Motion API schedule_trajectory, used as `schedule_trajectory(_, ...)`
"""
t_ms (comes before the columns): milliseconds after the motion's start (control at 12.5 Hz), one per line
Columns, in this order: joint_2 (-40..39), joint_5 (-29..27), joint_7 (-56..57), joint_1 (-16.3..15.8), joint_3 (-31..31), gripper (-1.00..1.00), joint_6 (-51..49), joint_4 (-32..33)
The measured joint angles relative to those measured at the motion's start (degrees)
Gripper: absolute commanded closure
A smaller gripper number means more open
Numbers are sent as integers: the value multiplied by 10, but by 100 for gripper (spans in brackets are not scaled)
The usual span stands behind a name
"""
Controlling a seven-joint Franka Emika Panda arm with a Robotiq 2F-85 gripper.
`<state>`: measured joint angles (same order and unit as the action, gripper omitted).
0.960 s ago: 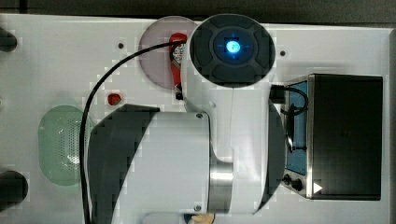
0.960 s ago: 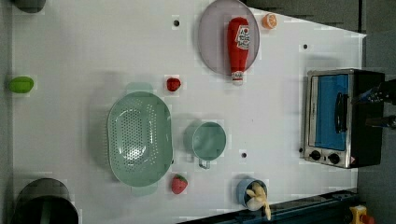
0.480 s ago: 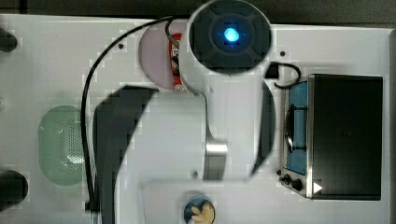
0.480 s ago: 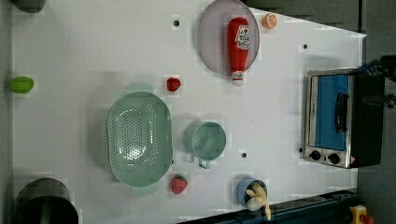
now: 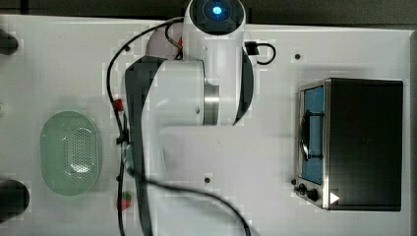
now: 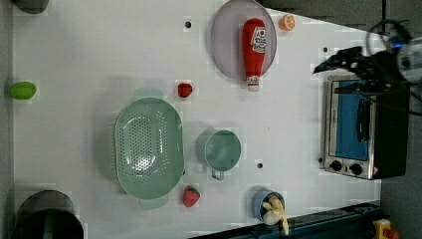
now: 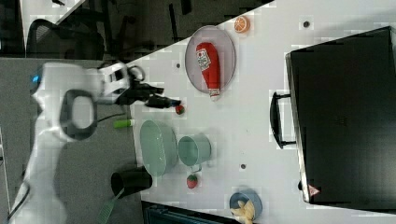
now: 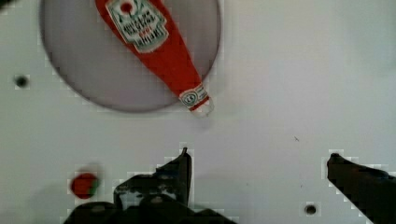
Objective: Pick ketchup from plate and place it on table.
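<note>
A broad white tabletop [image 6: 99,45] carries a black toaster oven with a blue glass door [image 6: 356,132], an oval green perforated basket [image 6: 148,145] and a flat, round, pale lilac plate [image 6: 226,45]. A slim red ketchup bottle with a white label [image 6: 253,47] lies on the plate, its whitish cap end over the rim. The arm's black fingers [image 8: 257,161] hang spread wide above bare tabletop beside the plate, holding nothing.
</note>
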<state>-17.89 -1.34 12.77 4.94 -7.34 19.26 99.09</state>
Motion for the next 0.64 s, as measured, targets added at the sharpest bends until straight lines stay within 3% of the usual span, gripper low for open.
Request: schedule_trajectory(640, -169, 70, 133, -15, -4, -100, 55, -96)
